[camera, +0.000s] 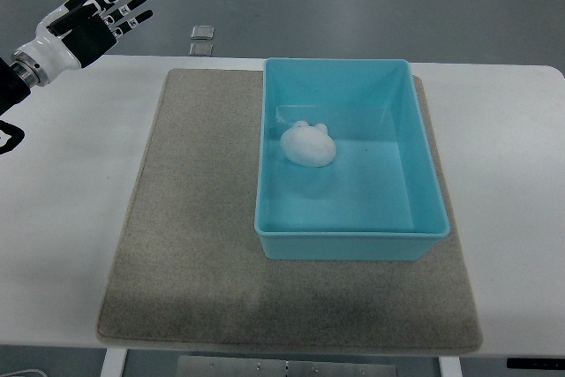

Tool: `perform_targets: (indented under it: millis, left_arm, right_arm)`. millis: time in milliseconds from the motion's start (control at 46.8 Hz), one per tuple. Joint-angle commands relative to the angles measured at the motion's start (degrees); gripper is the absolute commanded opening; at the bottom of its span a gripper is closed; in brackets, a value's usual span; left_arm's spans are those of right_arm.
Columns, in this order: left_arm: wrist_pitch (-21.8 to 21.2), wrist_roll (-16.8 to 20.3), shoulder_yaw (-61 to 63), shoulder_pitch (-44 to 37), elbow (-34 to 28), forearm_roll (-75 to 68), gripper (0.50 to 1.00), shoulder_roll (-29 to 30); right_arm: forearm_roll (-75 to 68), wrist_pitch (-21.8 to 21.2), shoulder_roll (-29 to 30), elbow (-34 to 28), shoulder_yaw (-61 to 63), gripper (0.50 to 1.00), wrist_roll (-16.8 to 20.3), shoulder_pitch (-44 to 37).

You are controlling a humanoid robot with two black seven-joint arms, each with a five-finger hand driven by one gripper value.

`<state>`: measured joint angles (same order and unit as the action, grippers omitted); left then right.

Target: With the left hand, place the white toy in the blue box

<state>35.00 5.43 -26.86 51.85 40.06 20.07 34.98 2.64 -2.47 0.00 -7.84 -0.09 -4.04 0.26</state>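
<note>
A white toy (308,144) lies inside the blue box (351,244), in its far left part. The box stands on a grey-brown mat (194,245) on the white table. My left hand (104,8) is at the far left, raised beyond the table's far edge, well away from the box. Its fingers are spread and hold nothing. The right hand does not show.
The white table (71,218) extends to both sides of the mat. Two small grey squares (201,40) lie on the floor beyond the table's far edge. A dark part of the left arm (9,94) shows at the left edge.
</note>
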Motion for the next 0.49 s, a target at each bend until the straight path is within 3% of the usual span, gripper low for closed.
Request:
perform_targets:
  millis: [0, 470]
  left_arm:
    - [0.0, 0.0, -0.6, -0.5, 0.2, -0.1, 1.0, 0.3]
    - [0.0, 0.0, -0.5, -1.3, 0.7, -0.4, 1.0, 0.4]
  right_arm:
    - [0.0, 0.0, 0.0, 0.0, 0.0, 0.936, 0.0, 0.0]
    - [0.0, 0.0, 0.0, 0.0, 0.0, 0.936, 0.0, 0.0]
